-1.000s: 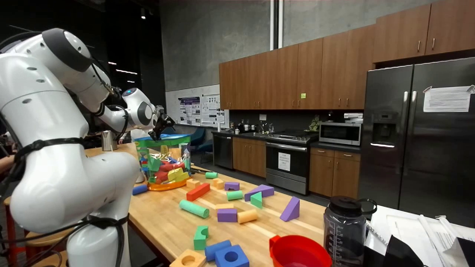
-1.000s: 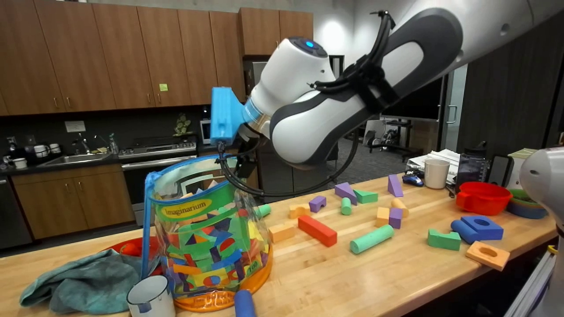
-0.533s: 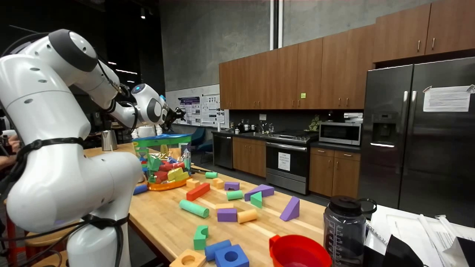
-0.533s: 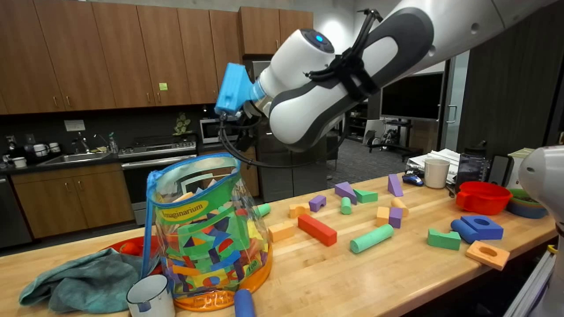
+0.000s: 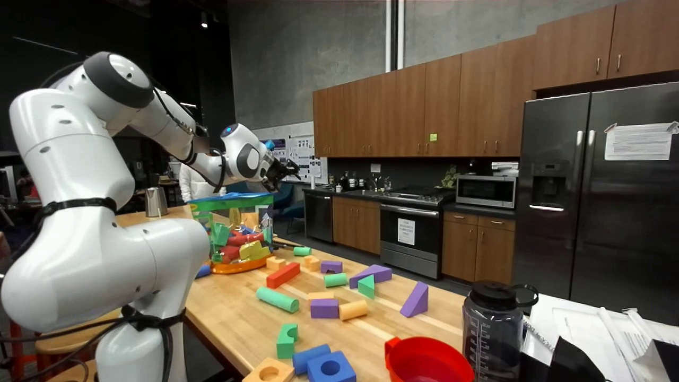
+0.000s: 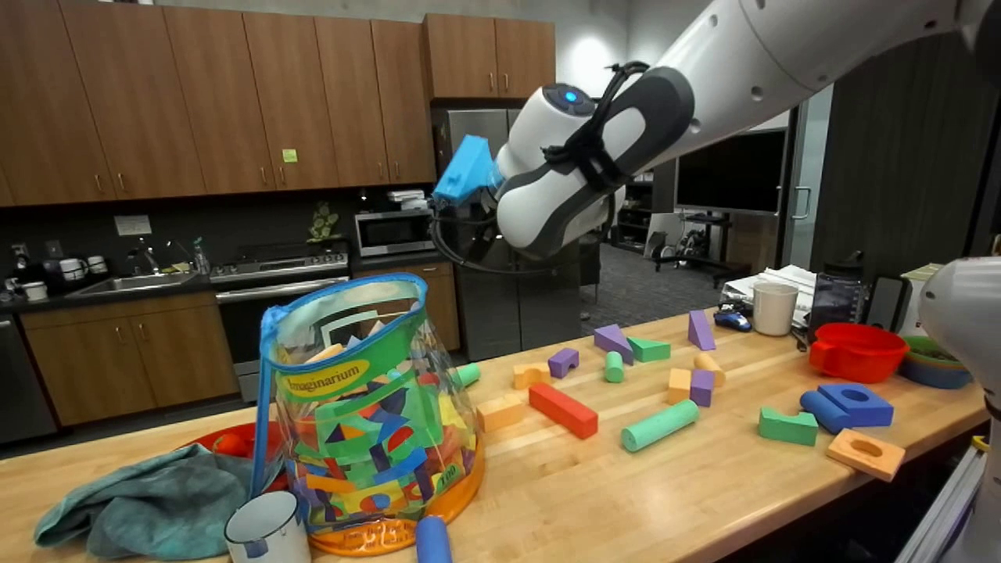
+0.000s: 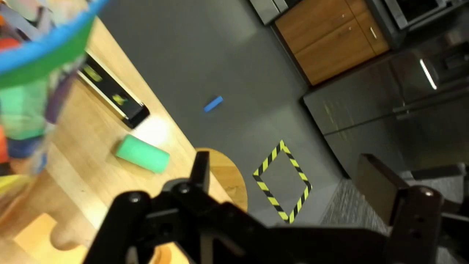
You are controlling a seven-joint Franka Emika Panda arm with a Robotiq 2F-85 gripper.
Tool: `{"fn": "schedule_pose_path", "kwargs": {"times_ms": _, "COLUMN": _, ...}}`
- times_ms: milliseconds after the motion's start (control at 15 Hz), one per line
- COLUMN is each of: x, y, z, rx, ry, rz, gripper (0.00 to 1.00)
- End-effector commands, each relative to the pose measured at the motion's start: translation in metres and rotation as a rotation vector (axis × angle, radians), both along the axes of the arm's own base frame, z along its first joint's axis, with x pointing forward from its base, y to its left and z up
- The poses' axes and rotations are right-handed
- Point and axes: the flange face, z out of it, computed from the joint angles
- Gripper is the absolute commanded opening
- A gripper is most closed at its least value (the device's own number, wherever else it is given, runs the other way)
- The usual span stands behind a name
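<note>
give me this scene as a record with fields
Hand: open, empty, in the air
Container: clear plastic bag with blue rim, colored blocks inside
Surface: light wooden tabletop
Loose: red rectangular block, long mint-green cylinder, blue square block with round hole, others
Beside bag: crumpled teal cloth, white mug with dark rim
Away from bag: round red bowl

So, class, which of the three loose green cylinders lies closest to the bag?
The short green cylinder in the wrist view; the long cylinder and other short one lie farther from the bag.
</note>
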Motion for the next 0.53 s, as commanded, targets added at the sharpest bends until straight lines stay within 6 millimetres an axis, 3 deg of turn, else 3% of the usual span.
{"fn": "schedule_pose_path", "kwargs": {"times_ms": 0, "x": 0.026, "y": -0.065, "z": -0.026, "rx": 0.016, "ry": 0.059, "rz": -0.193, "gripper": 1.00}}
{"fn": "schedule_pose_path", "kwargs": {"times_ms": 267, "x": 0.043, "y": -0.158, "z": -0.054, "rx": -0.017, "ry": 0.208, "rz": -0.394, "gripper": 1.00}}
{"fn": "schedule_pose_path", "kwargs": {"times_ms": 467, "x": 0.049, "y": -0.209, "z": -0.074, "rx": -0.057, "ry": 0.373, "rz": -0.509, "gripper": 1.00}}
